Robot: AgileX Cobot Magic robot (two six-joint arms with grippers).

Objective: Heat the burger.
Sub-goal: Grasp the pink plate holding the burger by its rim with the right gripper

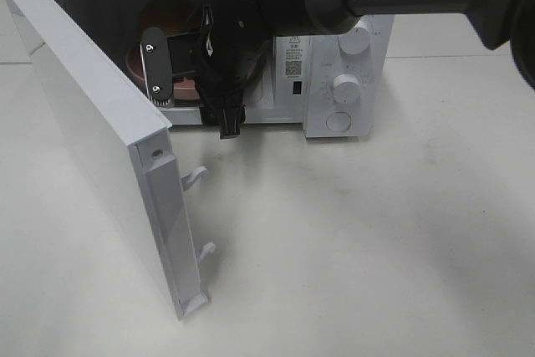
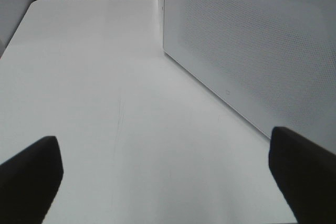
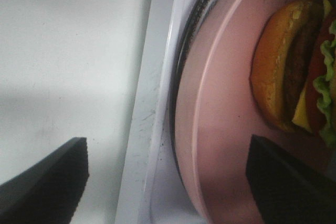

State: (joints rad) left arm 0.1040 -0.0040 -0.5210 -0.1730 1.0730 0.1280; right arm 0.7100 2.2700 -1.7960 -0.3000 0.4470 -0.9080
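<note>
Scene: a white microwave [image 1: 334, 81] is seen from above on a pale table [image 1: 376, 248], its door [image 1: 100, 148] swung wide open in front of the cavity
Burger: the burger [image 3: 296, 72] is shown lying on a round pink plate [image 3: 220, 145] that is set on the turntable inside the microwave cavity; in the overhead view it is hidden behind the arm
Plate: the pink rim is seen just inside the microwave's front sill, one edge close to the opening
Right gripper: the right gripper [image 3: 168, 182] is held at the mouth of the microwave, with one finger over the plate and the other outside the sill; the jaws are spread wide and nothing is clasped between them
Left gripper: the left gripper [image 2: 168, 177] is held high over the table beside the outer face of the microwave door; the jaws are fully spread and nothing is held
Controls: two round dials [image 1: 345, 88] and a button are seen on the microwave's panel, to the side of the cavity
Progress: the loading appears done, since the burger and plate are already placed inside
Left to do: judged from this, the right arm must be cleared from the microwave, the door shut, and a dial turned to start the heating
</note>
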